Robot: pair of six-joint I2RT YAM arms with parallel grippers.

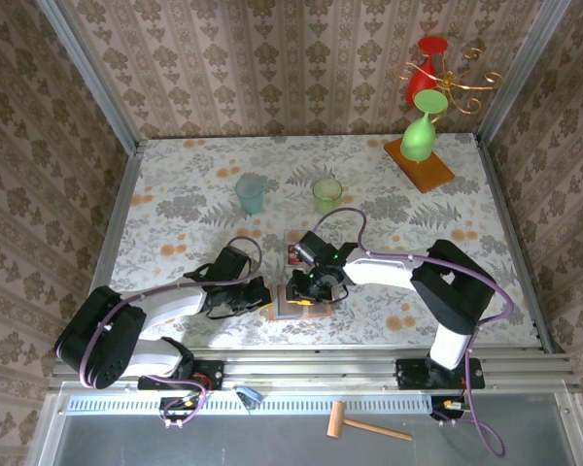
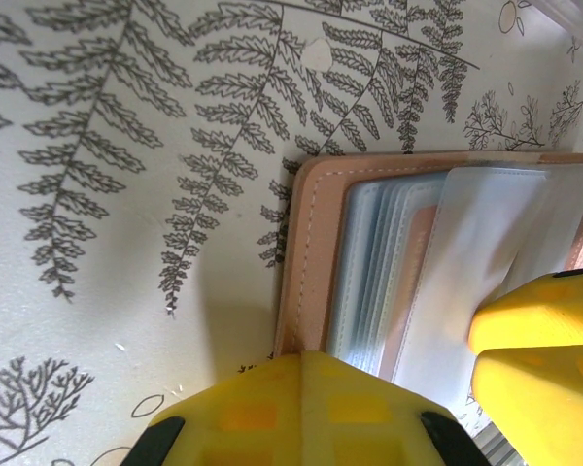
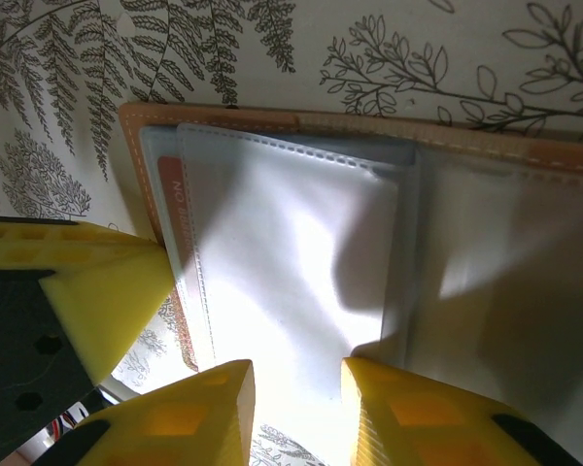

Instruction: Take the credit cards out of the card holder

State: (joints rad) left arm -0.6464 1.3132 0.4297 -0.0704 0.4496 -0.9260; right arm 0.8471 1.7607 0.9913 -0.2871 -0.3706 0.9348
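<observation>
- Fern-print tabletop point(image 1: 175, 223), wallpapered walls around; work at the near middle.
- Open, flat card holder point(image 3: 301, 121) between both hands, clear sleeves fanned loose on top.
- Of the credit cards point(image 3: 170, 209), one red edge seen in a pocket by the stitched border; others not made out.
- Narrowly parted right hand point(image 3: 296, 388) at the sleeve edge, nothing visibly clamped; left hand point(image 1: 260, 296) shut, tips at the leather border beside the sleeves.
- Next, by judgement: pin holder down, nose under sleeves, pinch the red edge, draw along the pocket.
- Obstacle: slippery sleeves covering the card.
- Clear tray point(image 1: 293, 252) just behind; teal cup point(image 1: 251, 194) and green cup point(image 1: 326, 194) farther off, harmless.
</observation>
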